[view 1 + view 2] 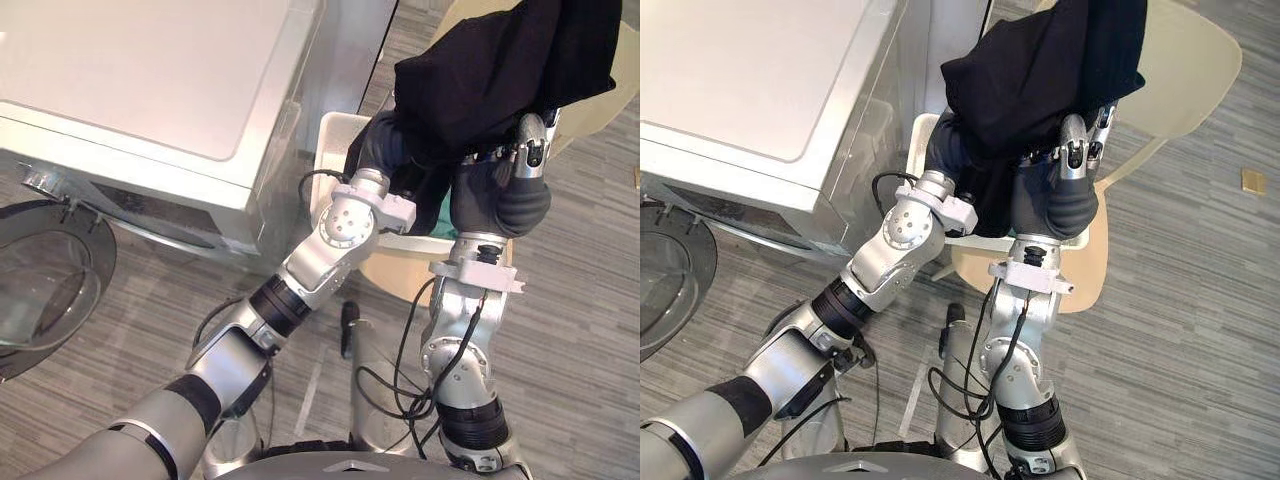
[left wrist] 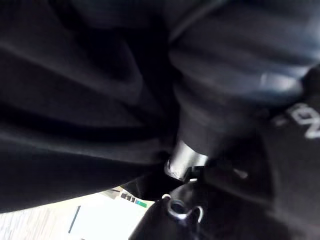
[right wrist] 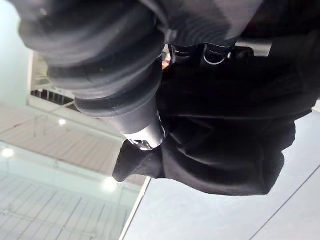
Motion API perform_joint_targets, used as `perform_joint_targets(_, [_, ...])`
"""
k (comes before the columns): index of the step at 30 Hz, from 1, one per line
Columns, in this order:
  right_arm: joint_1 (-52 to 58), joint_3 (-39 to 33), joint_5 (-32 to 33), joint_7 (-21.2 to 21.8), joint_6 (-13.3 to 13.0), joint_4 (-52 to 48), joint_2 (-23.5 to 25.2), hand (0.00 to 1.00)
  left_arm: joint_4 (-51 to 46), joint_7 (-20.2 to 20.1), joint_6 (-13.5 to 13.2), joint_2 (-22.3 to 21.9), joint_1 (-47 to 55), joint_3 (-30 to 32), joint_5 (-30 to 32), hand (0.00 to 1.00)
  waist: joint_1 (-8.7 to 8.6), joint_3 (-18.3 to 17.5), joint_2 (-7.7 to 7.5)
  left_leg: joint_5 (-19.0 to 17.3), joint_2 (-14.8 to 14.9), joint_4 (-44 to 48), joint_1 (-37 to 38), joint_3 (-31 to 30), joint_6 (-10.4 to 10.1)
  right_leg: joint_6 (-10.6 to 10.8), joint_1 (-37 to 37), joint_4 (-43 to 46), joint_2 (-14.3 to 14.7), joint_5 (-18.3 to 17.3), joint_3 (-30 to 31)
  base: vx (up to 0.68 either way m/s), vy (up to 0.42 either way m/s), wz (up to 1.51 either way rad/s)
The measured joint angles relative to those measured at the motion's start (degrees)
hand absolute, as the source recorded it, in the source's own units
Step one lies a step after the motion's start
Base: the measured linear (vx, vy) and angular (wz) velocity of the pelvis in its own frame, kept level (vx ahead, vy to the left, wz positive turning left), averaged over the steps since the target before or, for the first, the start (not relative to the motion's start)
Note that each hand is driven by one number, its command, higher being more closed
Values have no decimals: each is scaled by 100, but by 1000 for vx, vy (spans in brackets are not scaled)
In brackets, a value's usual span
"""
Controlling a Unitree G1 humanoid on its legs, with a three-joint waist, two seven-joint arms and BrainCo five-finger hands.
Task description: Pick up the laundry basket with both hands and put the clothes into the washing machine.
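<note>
The big white washing machine (image 1: 150,90) is standing on the robot's left side, and its round glass door (image 1: 45,280) is hanging open at the low left, towards the floor. The drum opening itself is hiding under the machine's top edge, so I am only guessing that it is sitting just behind that door. This is the relation that is mattering most: the clothes are being held up on the right, and the opening is lying well apart from them, to the left and lower down. The near corner of the machine is standing between the two.

A pale beige wooden chair (image 1: 1195,70) is standing beside the machine. The white plastic laundry basket (image 1: 330,135) seems to be resting on its seat, not lifted.

A black, loose garment (image 1: 500,60) is hanging above the basket, draping over both hands. The left hand (image 1: 380,140) is going up under the cloth from the machine's side, so this arm is the nearer one to the door. The right hand (image 1: 528,160) is reaching up into the same cloth from the other side. The left hand is gripping the garment, but for the right hand I cannot tell whether it is closing on the garment or only carrying it.
</note>
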Motion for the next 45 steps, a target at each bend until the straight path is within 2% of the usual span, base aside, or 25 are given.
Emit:
perform_joint_targets(9, [3, -377, -193, -11, 121, 583, 0, 0, 105, -6, 7, -1, 37, -26, 154, 100, -12, -76, -3, -100, -4, 20, 387, 11, -6, 45, 385, 15, -42, -96, 1, 6, 3, -1])
perform_joint_targets(14, [4, -600, -156, -10, 304, 682, -49, 0, 292, -139, 19, -2, 109, -47, 228, 100, -1, -242, -26, -111, 33, -127, 574, 73, 11, 3, 615, -272, 43, -27, -9, 26, 11, -7])
perform_joint_targets(17, [12, -887, -156, 55, 516, 712, -387, 0, 446, -357, 22, -7, 333, -121, 222, 100, -24, -524, -58, -88, 37, -268, 638, 117, -22, 23, 729, -557, 90, 92, -14, 57, 15, -9])
perform_joint_targets(21, [-114, -1571, -136, 166, 730, 1444, -961, 0, 924, -617, 44, -7, 426, -332, 219, 100, -64, -628, -150, -47, 21, -373, 760, 131, -39, 30, 933, -873, 152, 245, -1, 57, 10, -5])
perform_joint_targets(24, [-230, -1879, -62, 173, 851, 1904, -1388, 0, 1174, -760, 90, -6, 558, -458, 220, 100, -144, -641, -149, -43, -37, -456, 834, 144, -27, 65, 1078, -1132, 158, 370, 38, 28, 46, -6])
perform_joint_targets(27, [-409, -2266, 71, 187, 907, 2302, -1738, 0, 1387, -900, 186, -6, 642, -506, 221, 100, -247, -643, -151, -74, -67, -462, 899, 146, -21, 88, 1207, -1333, 163, 454, 85, 24, 65, -6])
perform_joint_targets(32, [-503, -3115, 291, 168, 920, 3012, -2131, 0, 1387, -965, 204, -3, 755, -488, 218, 100, -263, -644, -149, -146, -103, -455, 1017, 168, -20, 106, 1357, -1467, 159, 495, 156, 6, 47, -6])
perform_joint_targets(36, [-182, -3386, 291, 168, 914, 3058, -2119, 0, 1345, -981, 206, -2, 832, -465, 104, 100, -262, -801, -140, -221, -84, -452, 1089, 175, -75, 114, 1430, -1483, 176, 479, 162, 0, 19, -1])
perform_joint_targets(40, [367, -3888, 253, 95, 930, 3070, -1753, 0, 794, -1008, 206, 29, 1178, -149, -114, 100, -185, -930, -122, -221, 5, -392, 1194, 133, -75, 63, 1547, -1385, 240, 374, 104, 5, -6, 2])
perform_joint_targets(42, [643, -4366, 222, -110, 930, 3253, -1663, 0, 392, -1010, 205, 122, 1299, -43, -261, 100, -143, -999, -70, -239, 24, -371, 1292, 32, -106, 43, 1691, -1300, 244, 272, -6, 3, -17, 21])
perform_joint_targets(45, [876, -5311, 231, -396, 920, 3752, -1664, 0, -394, -1024, 181, 316, 1538, 32, -582, 100, -93, -1228, 83, -248, 27, -400, 1369, -211, -184, -11, 1956, -1273, 236, 150, -278, 9, -29, 37])
